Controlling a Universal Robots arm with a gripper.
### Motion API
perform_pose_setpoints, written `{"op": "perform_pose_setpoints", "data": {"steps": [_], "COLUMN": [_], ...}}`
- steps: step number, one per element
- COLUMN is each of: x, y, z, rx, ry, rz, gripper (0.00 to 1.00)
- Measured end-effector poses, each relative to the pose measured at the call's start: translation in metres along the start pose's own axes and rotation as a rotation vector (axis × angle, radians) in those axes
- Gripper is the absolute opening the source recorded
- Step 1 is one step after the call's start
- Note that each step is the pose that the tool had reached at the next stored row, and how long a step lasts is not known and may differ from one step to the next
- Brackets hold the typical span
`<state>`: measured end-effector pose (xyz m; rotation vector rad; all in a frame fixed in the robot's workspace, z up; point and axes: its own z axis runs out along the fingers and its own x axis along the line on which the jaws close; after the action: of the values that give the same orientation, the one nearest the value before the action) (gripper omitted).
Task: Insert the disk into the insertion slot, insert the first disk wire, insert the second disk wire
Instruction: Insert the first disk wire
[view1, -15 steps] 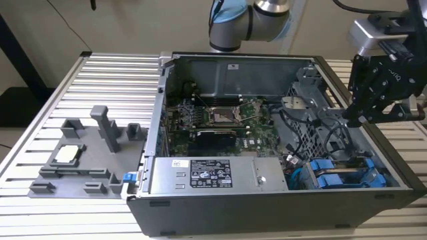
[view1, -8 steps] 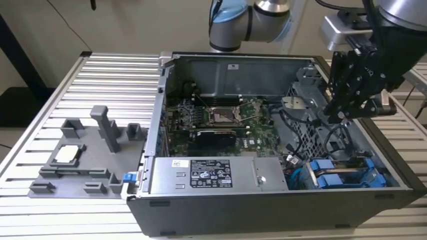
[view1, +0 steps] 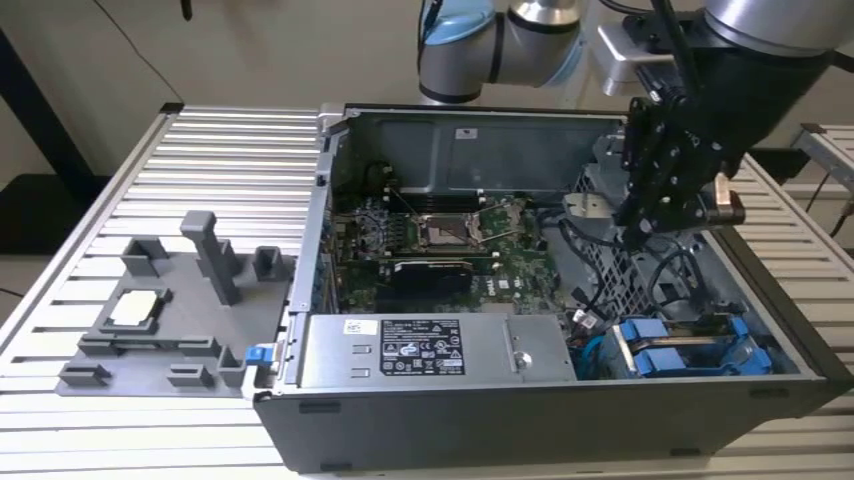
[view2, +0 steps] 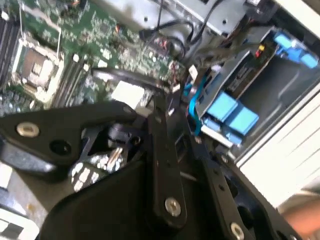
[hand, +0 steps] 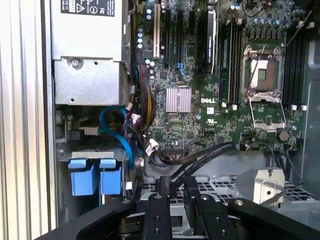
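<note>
Seemingly the disk (view1: 674, 355) sits seated at the case's (view1: 534, 415) corner beside the power supply (view1: 400, 350); the hand (hand: 177, 186) hovers over the cage (hand: 222, 189), and I cannot tell its grip; the close cables (hand: 200, 155) could snag it.

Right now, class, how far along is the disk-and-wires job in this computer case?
Done, apparently: two blue carriers sit in their bays. In hand: the gripper hangs over the perforated drive cage, by black cables. Left: whether either wire is plugged cannot be seen.
</note>
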<state>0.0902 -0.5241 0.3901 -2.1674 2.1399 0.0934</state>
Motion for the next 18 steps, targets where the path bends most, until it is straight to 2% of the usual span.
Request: {"op": "perform_pose_setpoints", "data": {"steps": [1, 2, 4, 5, 7, 9, 11, 16, 18], "x": [-0.0001, -0.0005, -0.0024, -0.0044, -0.0082, -0.0098, -0.0104, -0.0103, -0.0104], "y": [0.0008, 0.0024, 0.0042, 0.0051, 0.0061, 0.0061, 0.0062, 0.0063, 0.0064], "z": [0.0, 0.0001, 0.0011, 0.0026, 0.006, 0.0085, 0.01, 0.0102, 0.0102], "rx": [-0.0002, 0.0007, 0.0025, 0.004, 0.0094, 0.0084, 0.0058, -0.0013, -0.0033], "ry": [0.0001, 0.0033, 0.0211, 0.0237, 0.0244, 0.0276, 0.0346, 0.061, 0.0779], "rz": [0.0, -0.001, -0.004, -0.007, -0.017, -0.039, -0.064, -0.127, -0.143], "gripper": [0.27, 0.27, 0.27, 0.27, 0.27, 0.27, 0.27, 0.27, 0.27]}}
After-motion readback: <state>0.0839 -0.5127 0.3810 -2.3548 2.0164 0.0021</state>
